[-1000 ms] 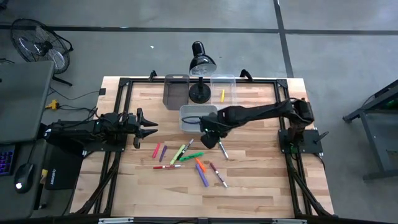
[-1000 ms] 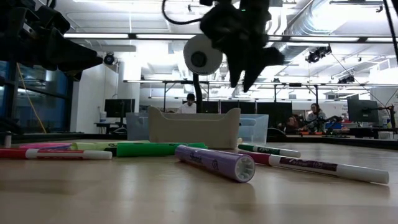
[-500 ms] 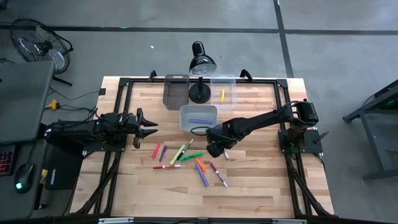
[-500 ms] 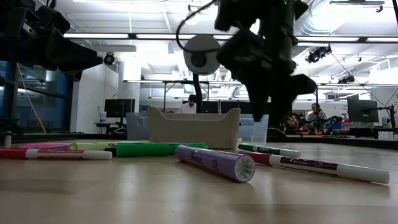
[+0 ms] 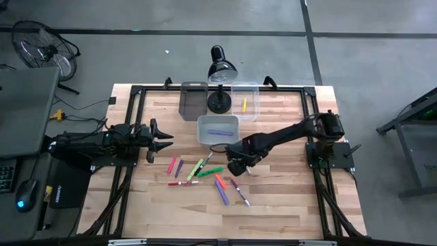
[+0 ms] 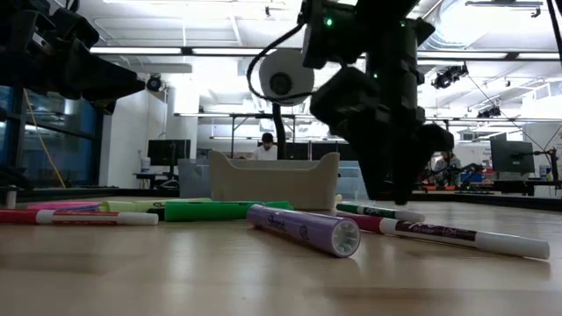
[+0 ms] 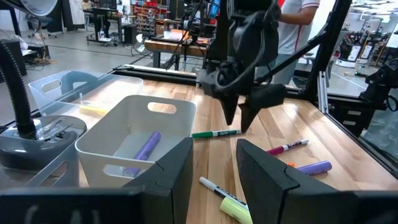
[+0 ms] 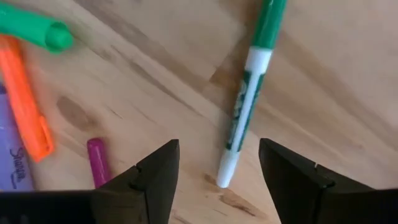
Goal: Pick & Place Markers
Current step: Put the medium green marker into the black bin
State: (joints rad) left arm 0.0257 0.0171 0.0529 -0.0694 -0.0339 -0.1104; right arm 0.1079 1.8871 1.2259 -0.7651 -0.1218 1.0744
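Several markers (image 5: pixel 205 176) lie flat and scattered on the wooden table near its middle. My right gripper (image 5: pixel 235 164) hangs open, fingers pointing down, just above a green-capped white marker (image 8: pixel 245 106). Its fingers stand on either side of that marker's white end without touching it. The low view shows this gripper (image 6: pixel 393 189) over the same marker (image 6: pixel 379 211). An orange marker (image 8: pixel 28 106), a green one (image 8: pixel 31 28) and a pink one (image 8: pixel 96 162) lie close by. A purple marker (image 5: pixel 219 132) lies in the white bin (image 5: pixel 203 130). My left gripper (image 5: pixel 161 142) waits open over the table's left part.
Behind the white bin stand a dark bin (image 5: pixel 193 101), a clear bin (image 5: pixel 254 102) holding a yellow marker (image 5: pixel 244 104), and a black desk lamp (image 5: pixel 220 75). A black frame (image 5: pixel 130 123) runs along the table's edges. Bare wood lies toward the near edge.
My right gripper has moved from the white bin's near side toward the table's near edge and has come down, from well above the table to just over the green-capped marker. The markers have stayed where they were.
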